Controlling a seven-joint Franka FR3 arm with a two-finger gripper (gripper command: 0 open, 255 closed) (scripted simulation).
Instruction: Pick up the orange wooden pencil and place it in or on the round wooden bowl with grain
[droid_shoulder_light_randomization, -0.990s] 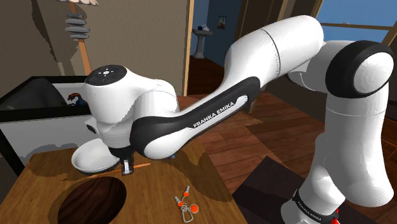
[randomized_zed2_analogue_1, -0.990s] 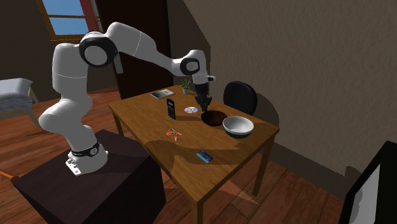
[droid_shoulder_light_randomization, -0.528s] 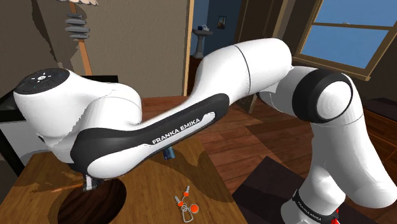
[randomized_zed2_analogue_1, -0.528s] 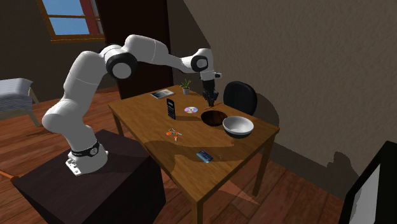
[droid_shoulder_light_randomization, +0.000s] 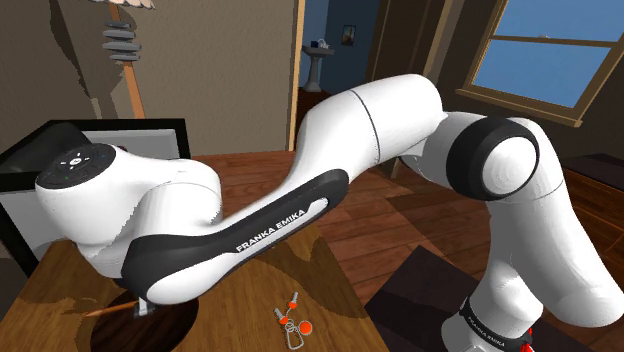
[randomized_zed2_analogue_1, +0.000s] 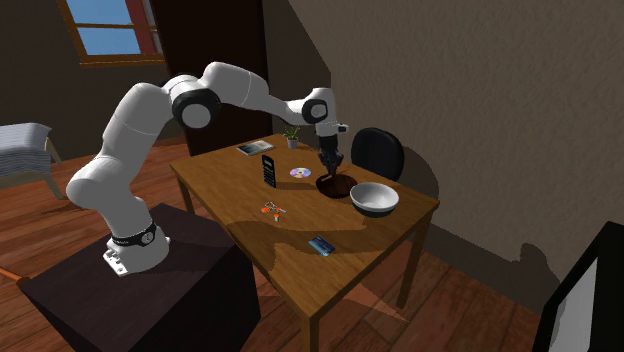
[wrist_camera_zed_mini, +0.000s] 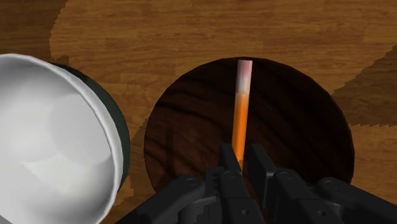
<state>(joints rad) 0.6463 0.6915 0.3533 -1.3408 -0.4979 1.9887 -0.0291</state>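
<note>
The gripper (wrist_camera_zed_mini: 240, 167), nearly closed, pinches the orange pencil (wrist_camera_zed_mini: 240, 114) over the dark bowl (wrist_camera_zed_mini: 191, 127). In the second exterior view, a white bowl (randomized_zed2_analogue_1: 374, 198) sits at the dark bowl's four o'clock.

Wrist view first: the lower end of the orange pencil (wrist_camera_zed_mini: 240, 108) disappeared between the fingers of the gripper (wrist_camera_zed_mini: 242, 158) that had it clamped. The gripper's body also covered the near rim of the dark wooden bowl (wrist_camera_zed_mini: 299, 127). The white bowl (wrist_camera_zed_mini: 57, 140) got chopped off by the frame edge, so we saw just part of it.

In the shoulder view, the arm (droid_shoulder_light_randomization: 250, 220) blocked part of the table (droid_shoulder_light_randomization: 325, 300) and of the dark wooden bowl, which ran off the bottom edge too.

In the second exterior view, the orange pencil was too small for us to make out. We couldn't tell what the little blue thing (randomized_zed2_analogue_1: 321, 245) was either.
</note>
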